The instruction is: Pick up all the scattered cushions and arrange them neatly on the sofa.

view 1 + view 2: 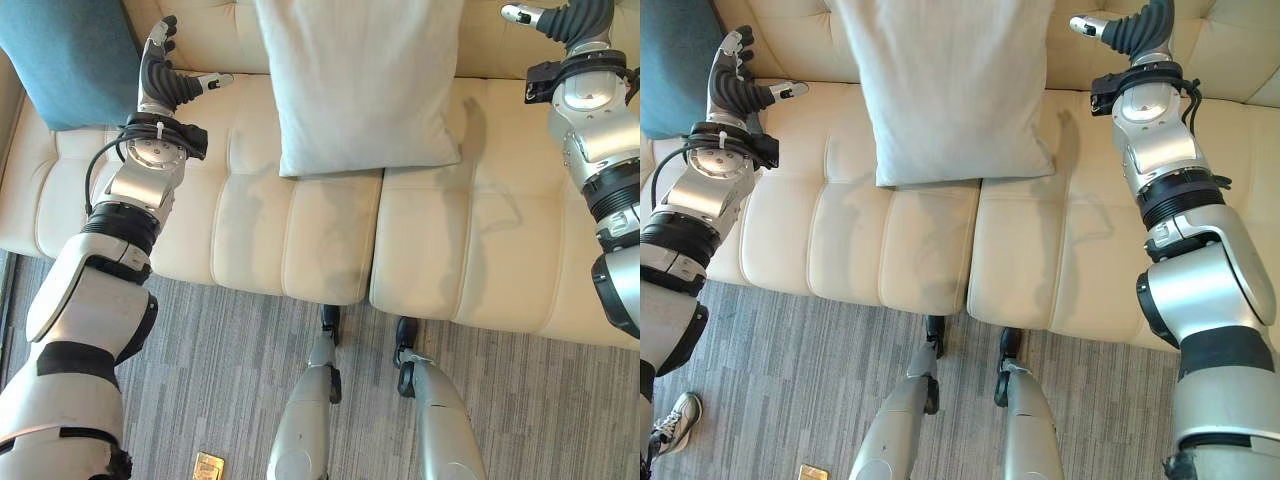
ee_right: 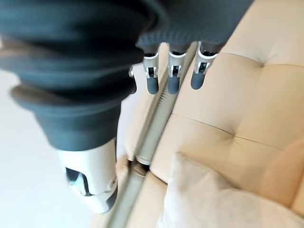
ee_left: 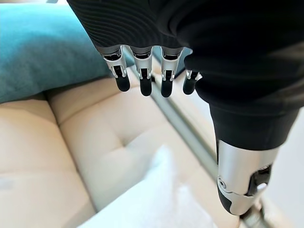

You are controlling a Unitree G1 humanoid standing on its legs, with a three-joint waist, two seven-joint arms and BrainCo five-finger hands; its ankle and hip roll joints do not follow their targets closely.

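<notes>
Pale grey square fabric cushion (image 1: 355, 85) leans against the backrest at the middle of the cream leather sofa (image 1: 300, 230), its lower edge resting on the seat across the seam between the two seat pads. A teal fabric cushion (image 1: 65, 55) sits propped in the sofa's left corner, well apart from the grey one. The left hand (image 1: 165, 75) hangs over the seat between the two cushions, touching neither; its wrist view shows its fingers (image 3: 142, 80) straight and side by side, thumb held apart, holding nothing. The right hand (image 1: 1130, 35) hovers over the seat to the right of the grey cushion, fingers likewise straight and relaxed, with nothing in them. Grey striped carpet (image 1: 220, 380) runs in front of the sofa, and a small golden object (image 1: 208, 466) lies on it.
</notes>
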